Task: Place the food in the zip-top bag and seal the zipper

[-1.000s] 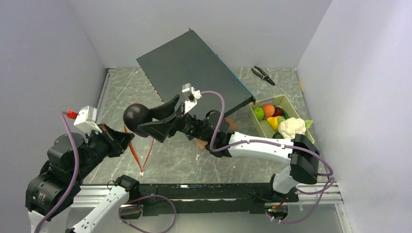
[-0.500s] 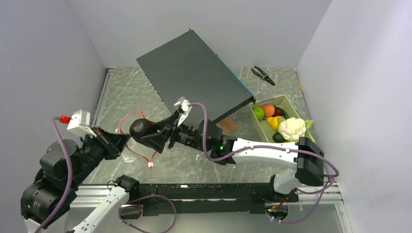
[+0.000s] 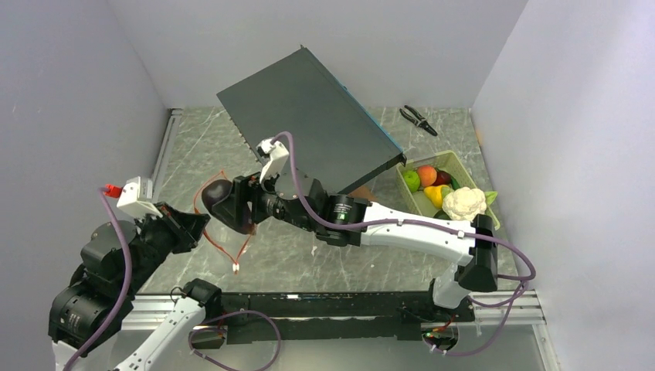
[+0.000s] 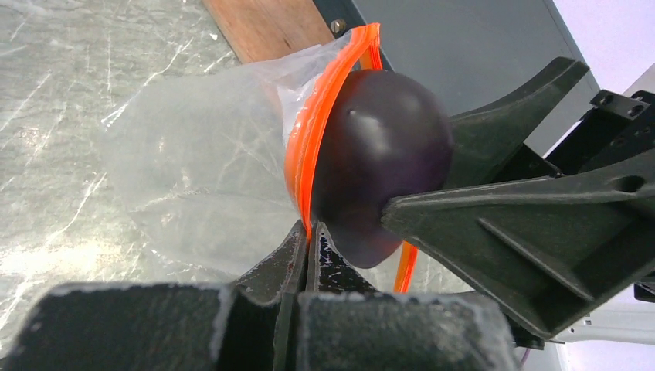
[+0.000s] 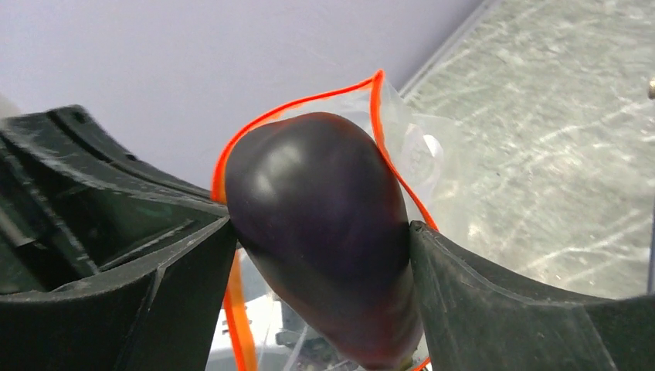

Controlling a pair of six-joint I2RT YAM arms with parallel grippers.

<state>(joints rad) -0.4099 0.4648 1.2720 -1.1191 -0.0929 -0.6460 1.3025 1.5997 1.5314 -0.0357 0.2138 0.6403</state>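
Purple eggplant [image 5: 320, 239], between opening right jaws, has pushed into the bag [image 4: 185, 178] mouth that left jaws pinch.

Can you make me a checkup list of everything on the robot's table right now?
Surface: grey marbled table, nothing spilled seen.
Job's things: eggplant nosing into the zip-top bag mouth; zipper open; cauliflower, lime and orange in the tray.
Clutter: pliers and a dark panel at the back.
Grippers: left gripper jaws pinch the bag's rim; right gripper jaws open around the eggplant.
Cables: purple cables along both arms.
Surroundings: plain pale walls.
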